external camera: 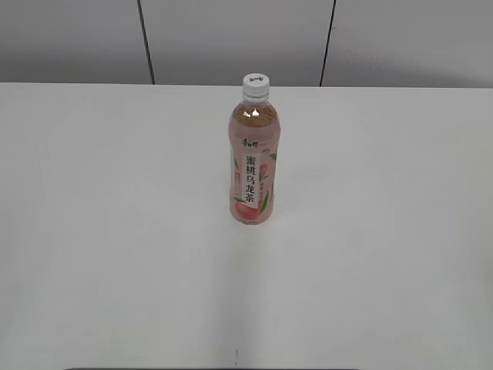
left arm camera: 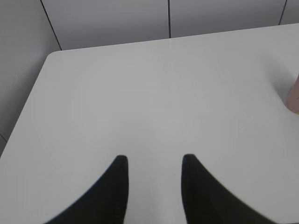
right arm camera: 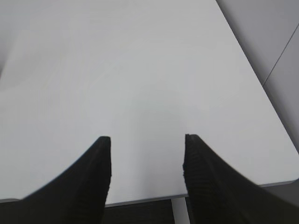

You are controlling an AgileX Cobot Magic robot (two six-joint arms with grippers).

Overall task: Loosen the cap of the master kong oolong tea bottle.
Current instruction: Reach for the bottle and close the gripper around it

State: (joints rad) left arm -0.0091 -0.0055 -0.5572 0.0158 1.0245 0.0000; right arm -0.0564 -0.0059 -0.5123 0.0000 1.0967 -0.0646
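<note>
The master kong oolong tea bottle point(external camera: 253, 166) stands upright near the middle of the white table point(external camera: 115, 231), its pink peach label and white strip of black characters facing the exterior camera. The white cap point(external camera: 256, 85) sits on its neck. A sliver of the bottle shows at the right edge of the left wrist view point(left arm camera: 295, 98). My left gripper point(left arm camera: 152, 161) is open and empty over bare table, well left of the bottle. My right gripper point(right arm camera: 147, 140) is open and empty above the table's near edge. Neither gripper shows in the exterior view.
Grey wall panels point(external camera: 231, 38) stand behind the table. The table's rounded far-left corner point(left arm camera: 51, 55) shows in the left wrist view. Its right edge point(right arm camera: 252, 79) and near edge point(right arm camera: 140, 201) show in the right wrist view.
</note>
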